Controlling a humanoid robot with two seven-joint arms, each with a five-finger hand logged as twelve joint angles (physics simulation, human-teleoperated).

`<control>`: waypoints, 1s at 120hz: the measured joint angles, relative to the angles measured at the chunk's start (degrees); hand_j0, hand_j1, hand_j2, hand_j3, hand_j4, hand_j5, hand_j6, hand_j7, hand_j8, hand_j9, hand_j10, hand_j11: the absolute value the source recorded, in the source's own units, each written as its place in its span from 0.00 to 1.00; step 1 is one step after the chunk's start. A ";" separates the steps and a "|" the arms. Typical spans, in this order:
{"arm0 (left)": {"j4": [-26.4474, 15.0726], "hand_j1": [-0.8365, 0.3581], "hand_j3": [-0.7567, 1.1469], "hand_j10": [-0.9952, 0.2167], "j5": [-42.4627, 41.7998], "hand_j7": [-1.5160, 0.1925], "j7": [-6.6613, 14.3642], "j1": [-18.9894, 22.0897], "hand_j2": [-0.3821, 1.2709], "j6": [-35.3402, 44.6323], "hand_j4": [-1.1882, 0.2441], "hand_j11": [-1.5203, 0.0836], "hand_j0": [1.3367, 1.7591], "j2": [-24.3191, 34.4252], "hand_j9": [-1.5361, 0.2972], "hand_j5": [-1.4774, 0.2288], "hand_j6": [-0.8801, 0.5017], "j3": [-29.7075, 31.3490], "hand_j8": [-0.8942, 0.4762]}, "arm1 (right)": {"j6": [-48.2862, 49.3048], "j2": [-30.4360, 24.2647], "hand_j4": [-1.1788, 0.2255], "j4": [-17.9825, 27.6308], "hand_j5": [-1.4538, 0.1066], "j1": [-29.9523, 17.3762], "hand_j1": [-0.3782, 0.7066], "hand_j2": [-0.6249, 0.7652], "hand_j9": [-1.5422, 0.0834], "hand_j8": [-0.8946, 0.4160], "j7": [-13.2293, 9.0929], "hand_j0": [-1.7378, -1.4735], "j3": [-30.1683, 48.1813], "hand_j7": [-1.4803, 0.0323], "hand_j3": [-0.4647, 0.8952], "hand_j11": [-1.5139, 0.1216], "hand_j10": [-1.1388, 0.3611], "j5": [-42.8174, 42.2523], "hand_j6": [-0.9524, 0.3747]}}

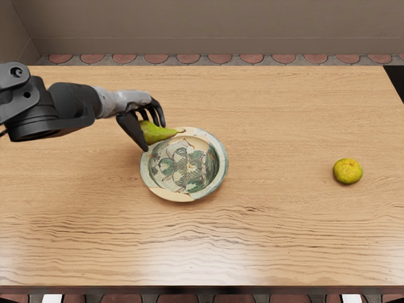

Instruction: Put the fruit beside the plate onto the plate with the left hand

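Head view, single frame. Left arm comes in from the left edge, forearm roughly level across the table (271, 233). Left hand (142, 120) sits at the upper-left edge of the plate (223, 165).

- Grip: dark fingers (158, 115) curl down over the back of a yellow-green, pear-shaped fruit (161, 133), and the thumb (134, 129) reaches in beneath it. Closed enough to pinch the fruit's broad end; the narrow end sticks out free to the right.
- Fruit position: over the plate's upper-left rim, tip pointing right, along the upper rim. Cannot tell whether it touches the rim or hangs just above it. Not lying in the plate's well.
- Why held so: likely gripping the fat end leaves the narrow end leading, so the hand itself can stay outside the rim while the fruit goes in first.
- Plate: shallow, pale rim, blue-green pattern inside, nothing resting in the well.
- Other fruit: a small, round, yellow-green citrus (348, 171) lies well apart on the right side of the table, untouched. Too far off to be the one beside the plate.
- Right arm: not in view.

Judgement: carry step nearly done; release into the plate not yet made.
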 joint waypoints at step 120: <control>0.67 0.73 0.40 0.64 -5.75 0.62 -0.01 -1.12 0.33 4.55 0.70 0.66 0.75 -6.85 0.59 0.58 0.54 1.47 0.55 | 0.00 0.00 0.82 0.00 0.91 0.00 0.06 0.45 0.93 0.66 0.00 0.30 0.00 0.96 0.34 0.90 0.74 0.00 0.70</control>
